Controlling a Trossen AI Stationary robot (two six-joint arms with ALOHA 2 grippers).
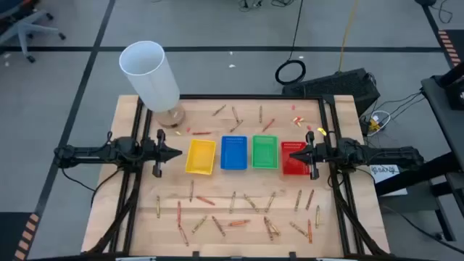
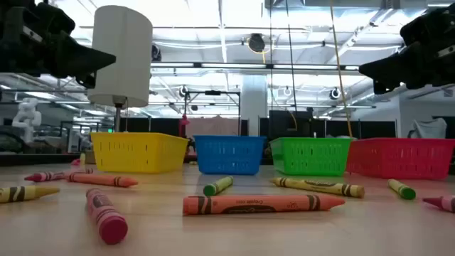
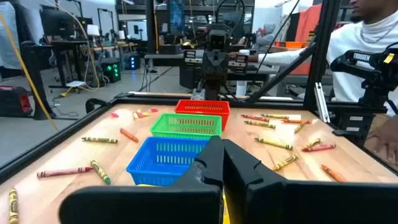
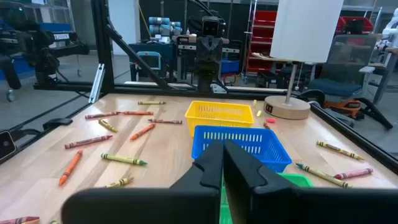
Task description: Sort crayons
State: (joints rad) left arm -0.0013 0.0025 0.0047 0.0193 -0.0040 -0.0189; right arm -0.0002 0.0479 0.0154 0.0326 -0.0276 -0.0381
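Many crayons lie flat on the wooden table, one scatter near the front edge [image 1: 239, 223] and another behind the trays [image 1: 234, 116]; the low view shows a pink-red crayon [image 2: 263, 205] closest. Four trays stand in a row at mid table: yellow [image 1: 201, 156], blue [image 1: 233, 152], green [image 1: 265, 152], red [image 1: 290, 165]. My left gripper [image 1: 176, 153] [image 3: 221, 163] is shut and empty, level, just left of the yellow tray. My right gripper [image 1: 293, 154] [image 4: 222, 163] is shut and empty, level, with its tip above the red tray.
A lamp with a tall white shade [image 1: 150, 72] and a round base [image 1: 172, 117] stands at the far left of the table. Small red-pink scraps [image 1: 297, 119] lie at the far right. A person in white [image 3: 373, 31] stands beyond the table's front side.
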